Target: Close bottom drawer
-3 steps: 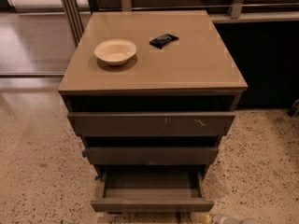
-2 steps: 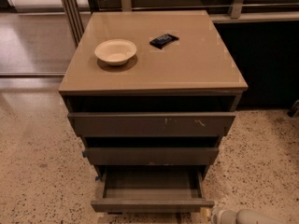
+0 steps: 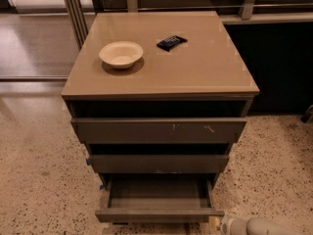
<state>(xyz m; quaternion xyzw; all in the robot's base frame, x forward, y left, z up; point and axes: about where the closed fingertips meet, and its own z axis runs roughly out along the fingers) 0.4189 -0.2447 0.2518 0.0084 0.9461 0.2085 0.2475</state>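
The bottom drawer [image 3: 159, 213] of the grey-brown cabinet [image 3: 161, 72] is pulled out, and its shallow tray is open and empty. Its plain front faces me near the lower edge of the camera view. My gripper [image 3: 217, 223] enters from the bottom right as a pale grey arm end. Its tip is just off the right end of the drawer's front. I cannot tell whether it touches the front.
The mid-width drawer front [image 3: 157, 163] and the wide top front with pale scratches [image 3: 159, 130] stand above. A cream bowl [image 3: 121, 54] and a dark packet [image 3: 171, 42] lie on the cabinet top. Speckled floor lies around, with metal posts [image 3: 73, 13] at the back left.
The pale arm end has come further into view at the bottom right and moved left toward the bottom drawer's right corner. The drawer has not visibly moved.
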